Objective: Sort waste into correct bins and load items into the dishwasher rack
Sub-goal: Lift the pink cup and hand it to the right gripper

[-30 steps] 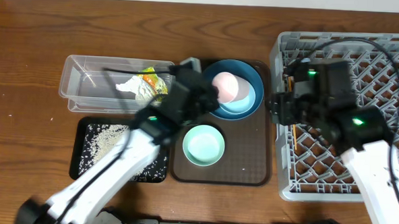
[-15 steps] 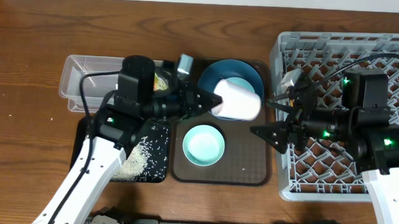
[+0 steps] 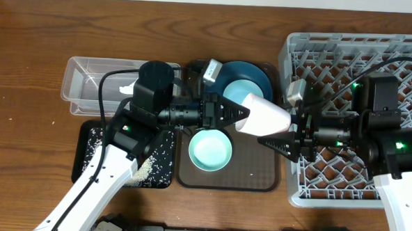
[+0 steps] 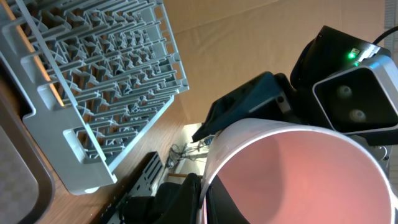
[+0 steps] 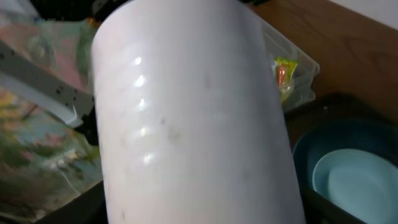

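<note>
The pink cup [image 3: 262, 116] hangs on its side above the brown serving tray [image 3: 256, 170]. My left gripper [image 3: 237, 115] is shut on its rim, one finger inside and one outside [image 4: 186, 199]. From the right, my right gripper [image 3: 279, 120] has its fingers lying against both sides of the cup's base end, and the cup [image 5: 186, 118] fills that wrist view. The dark-blue plate [image 3: 225, 78] holds the light-blue bowl [image 3: 245, 89]. The mint-green bowl [image 3: 210, 149] sits just below the cup. The dishwasher rack [image 3: 403, 61] stands at the right.
The clear tub [image 3: 89, 82] at the back left holds the white tissue [image 3: 127, 90] and the yellow-green wrapper [image 5: 283, 74]. In front of it the black tray [image 3: 86, 159] carries rice grains [image 3: 148, 165]. My left arm crosses over both.
My left gripper lifted the pink cup off the light-blue bowl and carried it right, turned on its side. My right gripper came from the rack and closed in round the cup's base.
</note>
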You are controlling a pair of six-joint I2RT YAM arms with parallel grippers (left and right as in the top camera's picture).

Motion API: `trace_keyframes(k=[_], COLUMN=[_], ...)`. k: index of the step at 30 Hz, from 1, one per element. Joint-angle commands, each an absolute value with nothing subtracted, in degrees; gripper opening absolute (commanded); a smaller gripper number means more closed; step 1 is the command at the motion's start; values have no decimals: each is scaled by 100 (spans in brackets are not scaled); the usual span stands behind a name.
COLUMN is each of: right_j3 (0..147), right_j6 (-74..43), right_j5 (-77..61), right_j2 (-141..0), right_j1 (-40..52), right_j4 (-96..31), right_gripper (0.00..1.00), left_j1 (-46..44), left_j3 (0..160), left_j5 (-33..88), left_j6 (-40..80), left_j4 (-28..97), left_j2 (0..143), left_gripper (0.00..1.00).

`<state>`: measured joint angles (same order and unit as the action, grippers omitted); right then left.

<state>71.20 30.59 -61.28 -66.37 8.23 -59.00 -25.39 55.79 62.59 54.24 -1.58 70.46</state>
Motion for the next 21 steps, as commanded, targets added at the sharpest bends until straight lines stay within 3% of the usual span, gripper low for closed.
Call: trace_keyframes(k=[1,5,10,19,21], right_j3=[7179,7179,7179,7181,7181], right_j6=[3203,3199,3177,3046,3048], right_j5=[-6313,-6165,-6152,-6152,-6147], right_j2=[-6643,-6643,-6643,-6643,-6643], right_j1=[751,751,751,751,751], right_j4=[-5876,-5806,-5627,-5463,-5459], right_gripper=[61,41,31,35,35], left_j1=[-2558,-2558,-2558,-2558,-2558], left_j3=[5669,5647,5642,5631,5629], left_j5=[6342,6344,6342,6320,6182], left_j6=[5472,5367,5006,4609,4595], left_j4=[-204,-139,386,683,685], left_j2=[7041,7041,7041,7041,7041], left_gripper=[6,7,11,17,26])
